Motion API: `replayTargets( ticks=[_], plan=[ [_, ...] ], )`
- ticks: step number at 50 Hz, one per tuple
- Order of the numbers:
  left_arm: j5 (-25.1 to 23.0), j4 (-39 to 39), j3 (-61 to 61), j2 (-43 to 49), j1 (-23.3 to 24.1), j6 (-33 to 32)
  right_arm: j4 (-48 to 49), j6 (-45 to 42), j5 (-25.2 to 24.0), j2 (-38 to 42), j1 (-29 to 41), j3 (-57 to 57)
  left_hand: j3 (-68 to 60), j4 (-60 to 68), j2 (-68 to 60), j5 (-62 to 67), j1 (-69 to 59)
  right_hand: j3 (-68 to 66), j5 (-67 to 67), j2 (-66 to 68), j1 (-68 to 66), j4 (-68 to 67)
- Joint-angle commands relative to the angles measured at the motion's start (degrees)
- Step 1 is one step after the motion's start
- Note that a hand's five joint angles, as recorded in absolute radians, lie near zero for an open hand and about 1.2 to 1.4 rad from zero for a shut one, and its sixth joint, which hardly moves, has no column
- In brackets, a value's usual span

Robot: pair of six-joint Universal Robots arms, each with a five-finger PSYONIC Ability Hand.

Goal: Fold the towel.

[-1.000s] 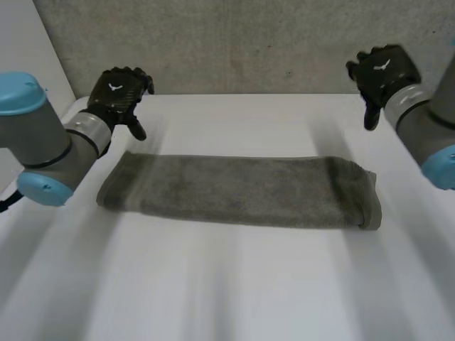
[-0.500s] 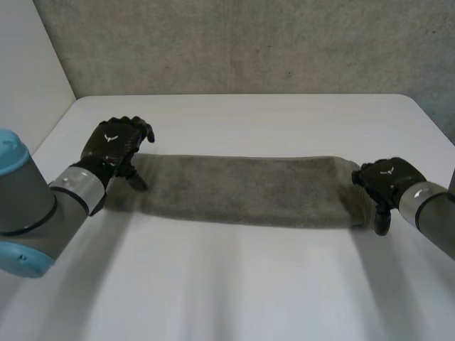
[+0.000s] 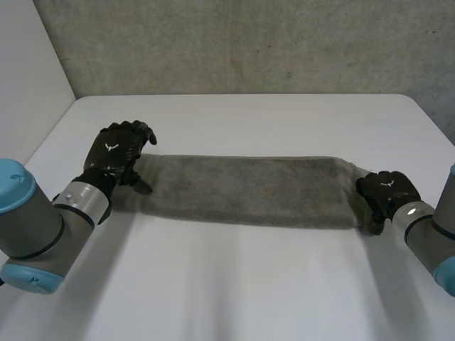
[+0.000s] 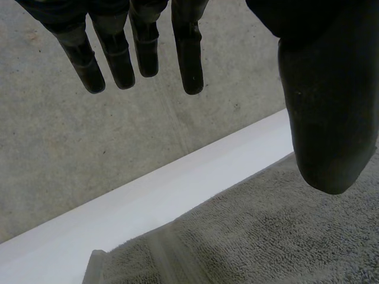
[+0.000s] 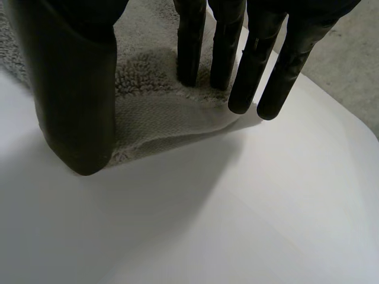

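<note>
A grey towel (image 3: 249, 190), folded into a long strip, lies across the white table (image 3: 234, 284). My left hand (image 3: 117, 150) hovers over the strip's left end. In the left wrist view its fingers (image 4: 189, 53) are straight and its thumb stands above the towel (image 4: 266, 236), holding nothing. My right hand (image 3: 384, 195) is down at the strip's right end. In the right wrist view straight fingers (image 5: 190, 47) press into the towel (image 5: 148, 112) near its end edge. The thumb (image 5: 77, 94) stands apart from them, beside the towel's corner on the table.
A rough grey wall (image 3: 249, 42) rises behind the table's far edge. A pale wall (image 3: 28, 78) stands to the left. Bare table (image 5: 207, 225) spreads in front of the towel, with its right edge near my right arm (image 3: 434, 245).
Both hands came down from the far side of the table to the towel's two ends. The right hand then moved in against the right end and its fingers drew closer to the thumb.
</note>
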State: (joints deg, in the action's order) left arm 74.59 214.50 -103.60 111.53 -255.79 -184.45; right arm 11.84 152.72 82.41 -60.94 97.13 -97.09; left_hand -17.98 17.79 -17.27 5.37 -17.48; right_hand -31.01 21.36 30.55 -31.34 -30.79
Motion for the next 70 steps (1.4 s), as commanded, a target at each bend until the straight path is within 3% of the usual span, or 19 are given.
replayTargets(
  ticks=[1, 3, 4, 6, 8, 18, 28, 37, 42, 44, 48, 50, 51, 58, 63, 68, 69, 70],
  plan=[
    [-0.15, 0.30, -0.29, 0.00, 0.11, -0.03, -0.15, 0.74, -0.06, -0.23, 0.42, -0.29, 3.22, -3.03, 2.51, -0.62, 2.73, -4.81, 4.46, 5.27, -4.48, -5.03],
    [-0.15, 0.30, -0.29, 0.09, 0.11, -0.12, -0.15, 0.91, -0.14, -0.15, 0.42, -0.21, 3.22, -3.03, 2.51, -0.62, 2.73, -20.02, 19.67, 20.48, -19.68, -20.24],
    [-0.15, 0.30, -0.38, 0.09, 0.11, -0.03, -0.15, 0.91, -0.15, -0.14, 0.42, -0.21, 3.22, -3.03, 2.51, -0.62, 2.73, -20.12, 19.77, 20.58, -19.78, -20.34],
    [-0.15, 0.39, -0.38, 0.09, 0.03, -0.12, -0.24, 0.91, -0.15, -0.14, -0.01, 0.32, 3.39, -3.20, 2.68, -0.78, 2.89, -43.22, 42.86, 43.67, -42.88, -43.44],
    [-0.15, 0.39, -0.38, 0.09, 0.03, -0.12, -0.41, 0.91, -0.23, -0.32, -0.28, 0.76, 3.22, -3.03, 2.51, -0.62, 2.73, -48.94, 48.58, 49.40, -48.60, -49.16],
    [0.03, 0.39, -0.46, -0.09, -0.15, -0.12, -0.94, -1.64, -1.55, -4.19, -8.01, 1.29, 3.56, -3.37, 2.85, -0.95, 3.06, -48.99, 48.64, 49.45, -48.66, -49.21],
    [0.21, 0.74, -0.46, 0.00, -0.24, -0.21, -5.42, -20.15, -6.74, -3.75, -21.45, 6.55, 4.06, -3.87, 3.35, -1.46, 3.57, -48.99, 48.64, 49.45, -48.66, -49.21],
    [0.21, 0.74, -0.46, 0.00, -0.24, -0.30, -8.76, -24.40, -6.12, -2.69, -21.64, 14.82, 4.23, -4.04, 3.52, -1.63, 3.73, -48.99, 48.64, 49.45, -48.66, -49.21],
    [0.29, 0.74, -0.55, 0.00, -0.24, -0.30, -10.70, -21.76, -3.05, -3.66, -13.99, 18.87, 4.23, -4.04, 3.52, -1.63, 3.74, -48.99, 48.64, 49.45, -48.66, -49.21],
    [0.21, 0.74, -0.55, 0.00, -0.24, -0.30, -11.49, -19.66, 0.36, -4.01, -5.33, 22.02, 4.23, -4.04, 3.52, -1.63, 3.74, -48.99, 48.64, 49.45, -48.66, -49.21],
    [0.21, 0.74, -0.82, -0.09, -0.32, -0.30, -11.66, -19.04, 3.72, -3.92, 3.24, 23.79, 4.40, -4.21, 3.69, -1.80, 3.90, -48.99, 48.64, 49.45, -48.66, -49.21],
    [0.21, 0.74, -0.82, 0.00, -0.32, -0.38, -11.32, -18.95, 6.52, -2.96, 12.59, 25.36, 4.40, -4.21, 3.69, -1.80, 3.90, -48.99, 48.64, 49.45, -48.66, -49.21],
    [0.21, 0.83, -0.90, -0.09, -0.32, -0.39, -11.31, -18.95, 6.53, -2.96, 12.64, 25.37, 4.40, -4.21, 3.69, -1.80, 3.90, -48.99, 48.64, 49.45, -48.66, -49.21],
    [0.21, 1.27, -0.99, 0.00, -0.32, -0.47, -11.23, -18.95, 12.59, 7.30, 34.31, 32.65, 4.40, -4.21, 3.69, -1.80, 3.90, -48.99, 48.64, 49.45, -48.66, -49.21],
    [0.21, 1.88, -1.25, 0.00, -0.24, -0.56, -11.23, -18.95, 14.53, 14.51, 41.80, 36.87, 4.40, -4.21, 3.69, -1.80, 3.90, -48.99, 48.64, 49.45, -48.66, -49.21],
    [0.21, 1.89, -1.26, 0.00, -0.06, -0.65, -11.66, -19.04, 14.80, 19.88, 44.54, 40.39, 4.57, -4.38, 3.86, -1.96, 4.07, -48.99, 48.64, 49.45, -48.66, -49.21],
    [0.21, 1.89, -1.26, 0.00, -0.06, -0.65, -11.75, -19.12, 14.88, 20.94, 44.63, 41.09, 4.57, -4.38, 3.86, -1.96, 4.07, -27.90, 27.55, 28.36, -27.57, -28.12],
    [0.21, 1.89, -1.26, 0.00, 0.03, -0.65, -11.75, -19.13, 14.88, 20.95, 44.63, 41.10, 4.57, -4.38, 3.86, -1.96, 4.07, -27.69, 27.34, 28.15, -27.36, -27.91]
  ],
)
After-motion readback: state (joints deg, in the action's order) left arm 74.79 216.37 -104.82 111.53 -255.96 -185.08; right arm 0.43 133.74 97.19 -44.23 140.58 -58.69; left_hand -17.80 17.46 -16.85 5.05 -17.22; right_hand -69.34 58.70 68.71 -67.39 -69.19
